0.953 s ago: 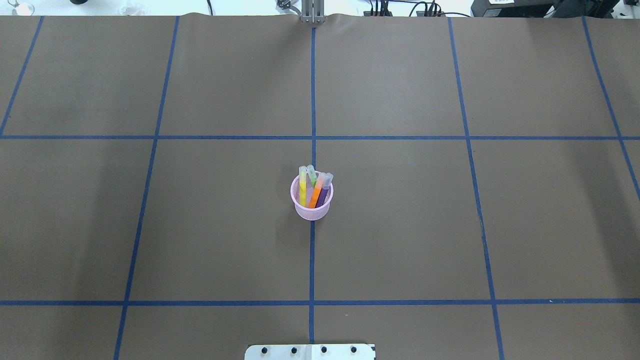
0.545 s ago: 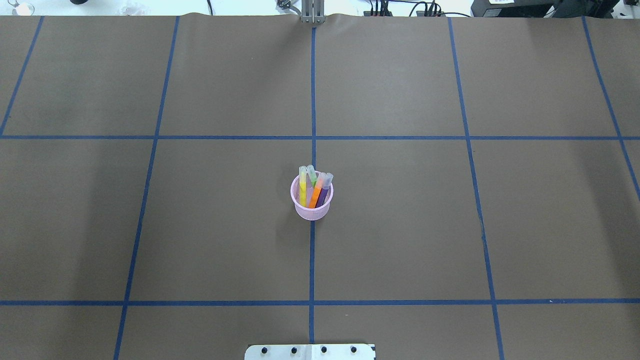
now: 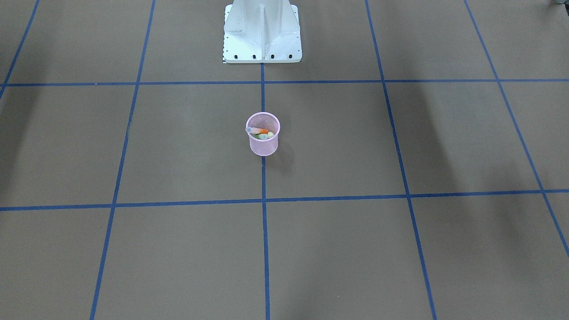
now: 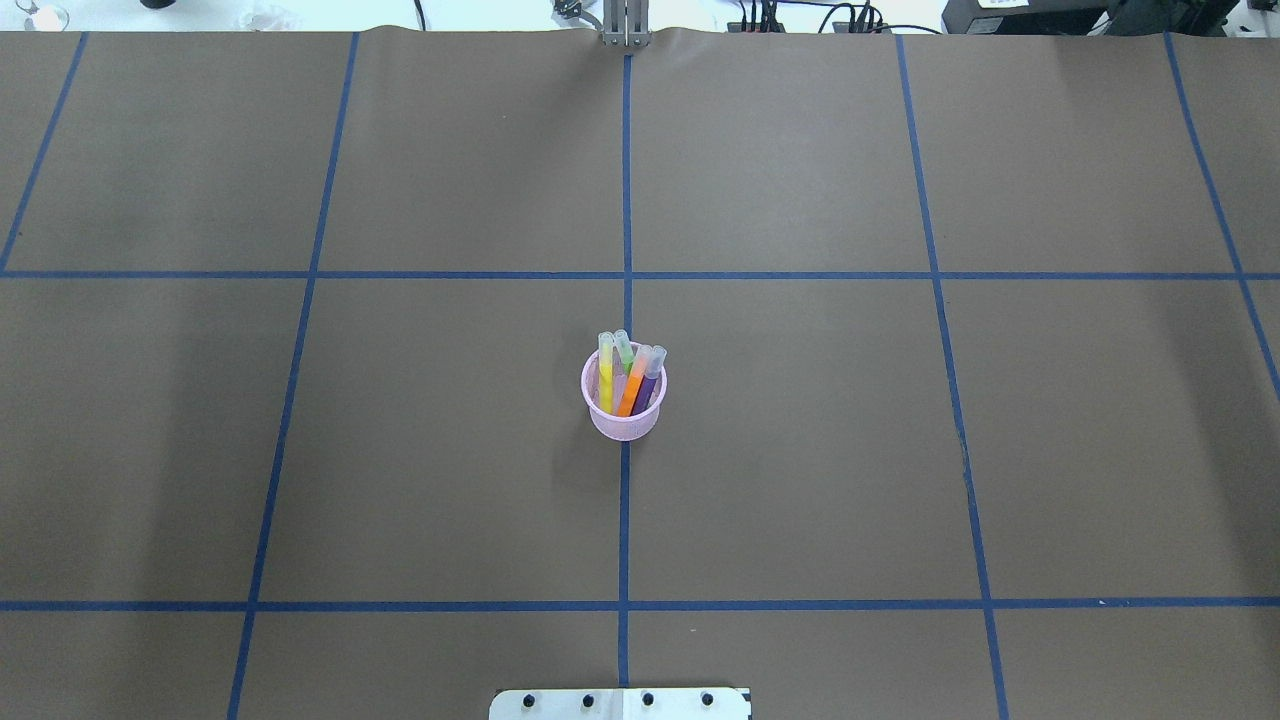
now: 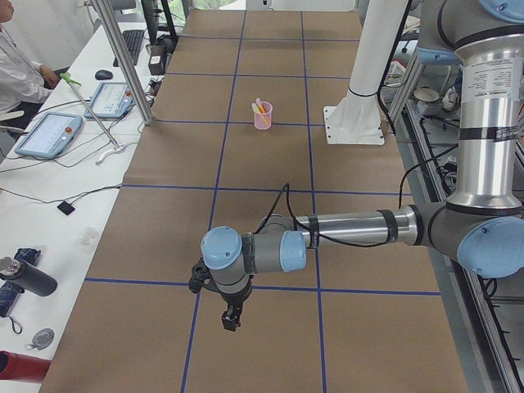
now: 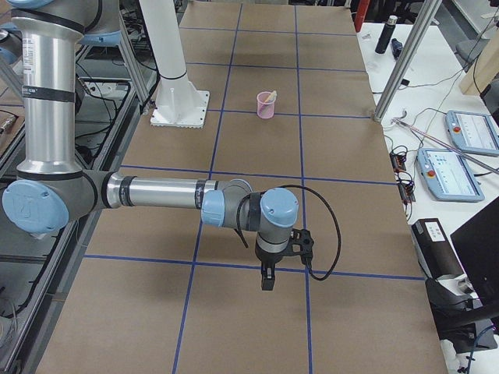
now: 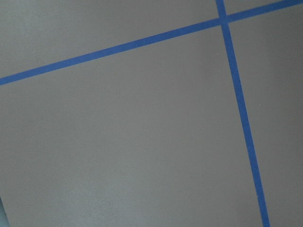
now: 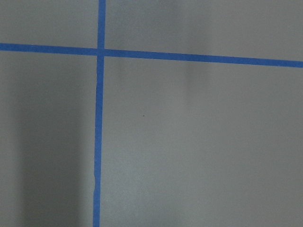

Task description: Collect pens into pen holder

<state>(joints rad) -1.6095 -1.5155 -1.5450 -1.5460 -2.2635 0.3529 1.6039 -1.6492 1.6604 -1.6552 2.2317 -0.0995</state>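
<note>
The pink mesh pen holder (image 4: 624, 422) stands upright at the table's middle, on the centre tape line. It holds the yellow pen (image 4: 605, 376), the green pen (image 4: 626, 355), the orange pen (image 4: 631, 392) and the purple pen (image 4: 649, 388), cap ends up. It also shows in the front view (image 3: 263, 146) and small in both side views (image 5: 262, 119) (image 6: 266, 107). My left gripper (image 5: 230, 319) shows only in the left side view, far from the holder, pointing down; I cannot tell its state. My right gripper (image 6: 267, 280) shows only in the right side view, likewise far from the holder and pointing down; I cannot tell its state either.
The white robot base (image 3: 262, 33) stands behind the holder. Blue tape lines (image 4: 625, 200) grid the brown table cover. Both wrist views show only the cover and tape. Teach pendants (image 5: 49, 131) and bottles lie on a side bench, where a person sits.
</note>
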